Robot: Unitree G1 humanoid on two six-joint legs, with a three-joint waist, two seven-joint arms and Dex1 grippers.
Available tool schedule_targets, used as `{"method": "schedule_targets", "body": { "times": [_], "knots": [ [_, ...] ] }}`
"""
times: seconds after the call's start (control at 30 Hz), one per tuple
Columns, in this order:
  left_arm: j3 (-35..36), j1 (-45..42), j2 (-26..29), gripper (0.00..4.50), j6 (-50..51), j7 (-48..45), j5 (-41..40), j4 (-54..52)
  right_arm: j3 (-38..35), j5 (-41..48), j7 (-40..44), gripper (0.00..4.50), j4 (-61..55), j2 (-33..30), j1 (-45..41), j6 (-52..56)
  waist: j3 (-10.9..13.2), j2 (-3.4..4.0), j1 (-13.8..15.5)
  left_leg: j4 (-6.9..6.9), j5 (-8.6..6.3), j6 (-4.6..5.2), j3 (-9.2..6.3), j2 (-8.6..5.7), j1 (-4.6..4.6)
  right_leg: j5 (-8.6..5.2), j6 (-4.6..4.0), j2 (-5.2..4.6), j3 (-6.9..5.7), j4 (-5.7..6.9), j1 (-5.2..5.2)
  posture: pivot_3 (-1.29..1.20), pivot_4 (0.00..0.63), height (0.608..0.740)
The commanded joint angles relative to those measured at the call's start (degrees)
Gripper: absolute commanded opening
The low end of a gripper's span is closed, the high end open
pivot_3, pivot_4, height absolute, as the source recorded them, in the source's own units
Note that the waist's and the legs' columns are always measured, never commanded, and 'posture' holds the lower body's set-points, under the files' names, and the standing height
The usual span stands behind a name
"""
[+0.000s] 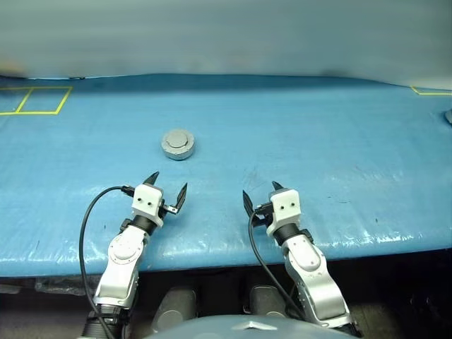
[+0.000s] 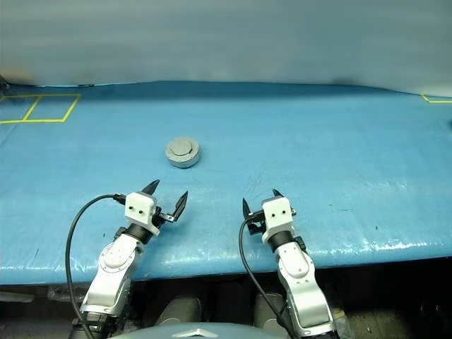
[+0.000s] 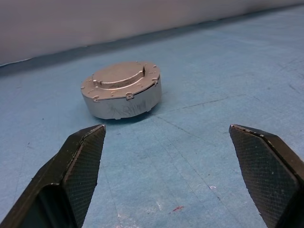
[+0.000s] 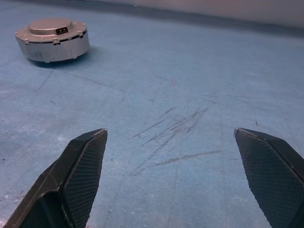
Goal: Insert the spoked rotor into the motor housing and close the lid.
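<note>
- Spreading across the whole scene is the blue tabletop [image 1: 318, 141], its surface scuffed with fine scratches; yellow tape lines [image 1: 35, 100] mark out boxes at its far left corner, and another bit of yellow line sits at the far right edge.
- Over the near edge of the tabletop the left gripper [image 1: 164, 191] reaches forward on its silver arm, a black cable looping beside it. Its jaws stand wide apart and hold nothing; in the left wrist view the two black textured fingers [image 3: 83, 161] frame bare blue surface.
- Beside it, well apart, the right gripper [image 1: 259, 195] also reaches forward over the near edge. Its jaws are spread wide too, with nothing between them.
- On the tabletop stands the motor housing [image 1: 177, 149], a small round grey metal body, upright, ahead of the left gripper and slightly toward the middle, clear of both grippers.
- Sitting shut on top of the housing is the lid [image 3: 121, 78], plain grey with a raised centre and small tabs around its rim; a small dark slot shows on the raised part in the right wrist view.
- Whether the spoked rotor is inside cannot be told, as the housing is covered.
</note>
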Motion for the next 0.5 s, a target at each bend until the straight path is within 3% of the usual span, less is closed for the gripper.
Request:
{"method": "schedule_targets", "body": {
  "times": [0.03,0.5],
  "knots": [
    [0.2,-0.9,-0.3,4.47,-1.6,0.3,0.5,0.0,0.3,-0.2,0.1,4.5,-1.3,0.4,-0.1,-1.2,0.0,0.0,0.0,0.0,0.0,0.0,0.0,0.0,0.0,0.0,0.0,0.0,0.0,0.0,0.0,0.0,0.15,0.74],
    [0.2,-2.2,-0.4,4.47,-1.0,-0.1,0.3,0.1,0.0,0.0,0.3,4.5,-0.8,0.6,-0.7,-1.5,0.0,0.0,0.0,0.01,0.05,-0.08,0.0,0.0,0.0,0.02,0.01,0.02,0.0,0.01,0.01,0.0,0.15,0.74]
  ]
}}
